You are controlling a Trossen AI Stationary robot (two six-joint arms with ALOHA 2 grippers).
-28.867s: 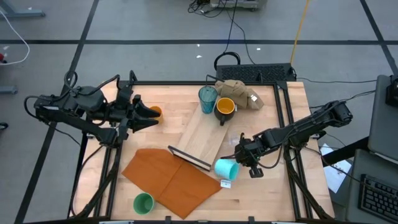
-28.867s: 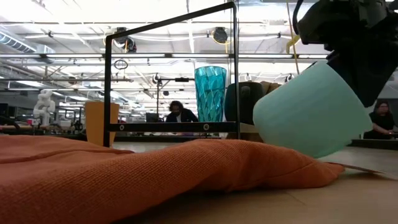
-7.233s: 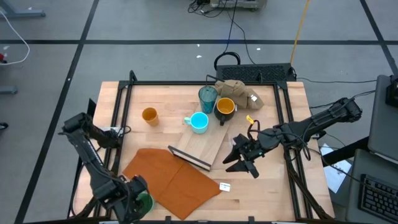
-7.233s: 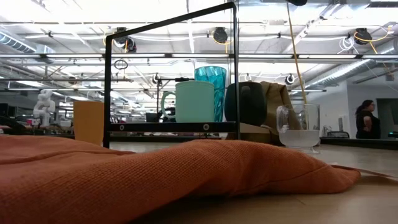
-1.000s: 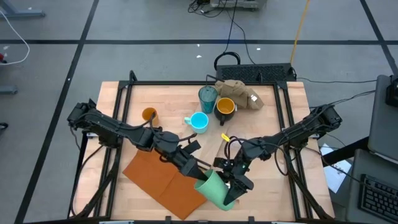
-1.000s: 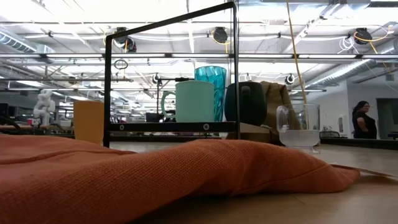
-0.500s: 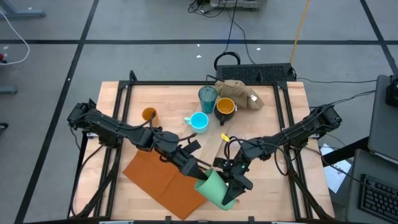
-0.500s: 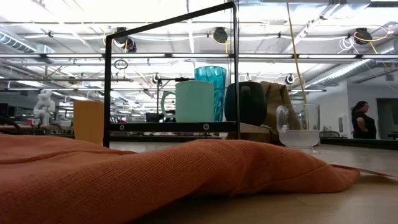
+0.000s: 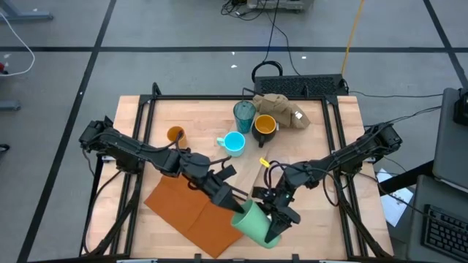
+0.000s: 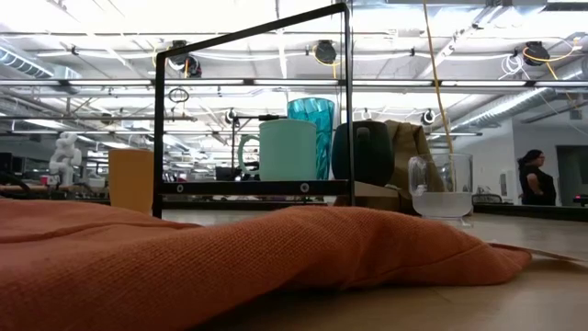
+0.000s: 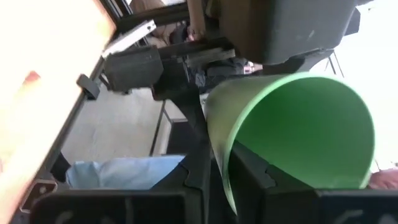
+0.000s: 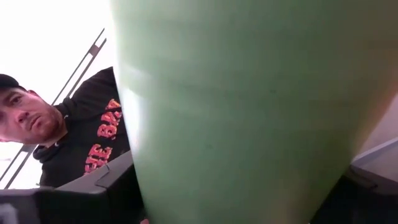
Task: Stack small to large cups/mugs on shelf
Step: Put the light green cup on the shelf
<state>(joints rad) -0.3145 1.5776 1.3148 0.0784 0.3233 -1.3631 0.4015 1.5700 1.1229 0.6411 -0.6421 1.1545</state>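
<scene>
While three of the six vessels stand at the far end of the shelf, the work looks to be about half done, and nearest the front edge of the desk the green cup hangs tilted in the air between the two arms. The right claw is clasped round the cup's body, which fills most of the right wrist view. The left claw reaches in from the other side with the cup's rim in its grip zone; whether it pinches that rim or has let go I cannot tell. I judge this to be a handover from left to right, so the green cup is on its way but not yet placed. Just left of the cup lies the orange-brown sheet, and beyond it the pale shelf runs slantwise toward the back. The clear glass stands on the desk beside the shelf, not on it, and seems to be waiting its turn. Farther back the light blue mug sits at the shelf's far end, with the dark yellow-lined mug and the teal tumbler close behind it. Off to the left side, well apart from the shelf, the orange cup stands on bare desk. Left to do, as I read it: set down the green cup, then fetch the glass and the orange cup, and check the order by size
</scene>
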